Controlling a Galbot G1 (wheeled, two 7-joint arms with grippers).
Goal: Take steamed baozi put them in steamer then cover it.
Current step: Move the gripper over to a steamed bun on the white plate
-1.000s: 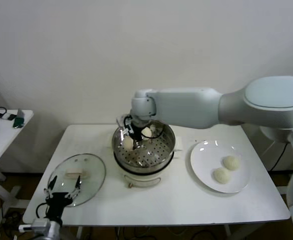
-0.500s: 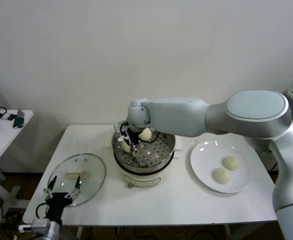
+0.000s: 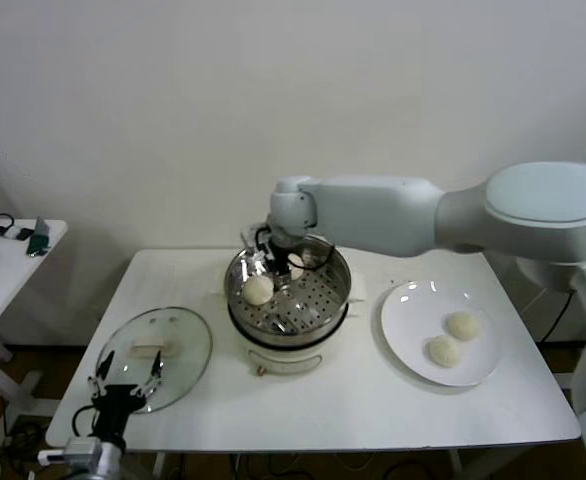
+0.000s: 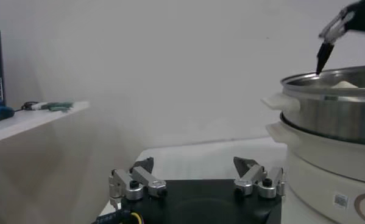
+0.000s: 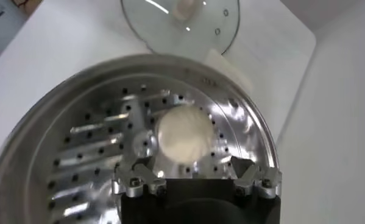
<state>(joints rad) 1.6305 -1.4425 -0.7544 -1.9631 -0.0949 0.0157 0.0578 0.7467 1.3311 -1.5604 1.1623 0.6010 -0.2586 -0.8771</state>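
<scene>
Right gripper (image 3: pixel 273 262) over the steamer (image 3: pixel 329 300), far rim side, jaws apart, holding nothing. Two buns inside the steamer: one (image 3: pixel 258 289) on the perforated floor toward the lid side, a second (image 3: pixel 295 266) mostly hidden behind the gripper. Two more buns (image 3: pixel 451 338) on the plate (image 3: pixel 401 325), on the steamer's other side. Glass lid (image 3: pixel 155 350) flat on the table (image 3: pixel 363 400), apart from the steamer. Left gripper (image 3: pixel 123 385) parked at the table's near edge by the lid, jaws open, empty.
</scene>
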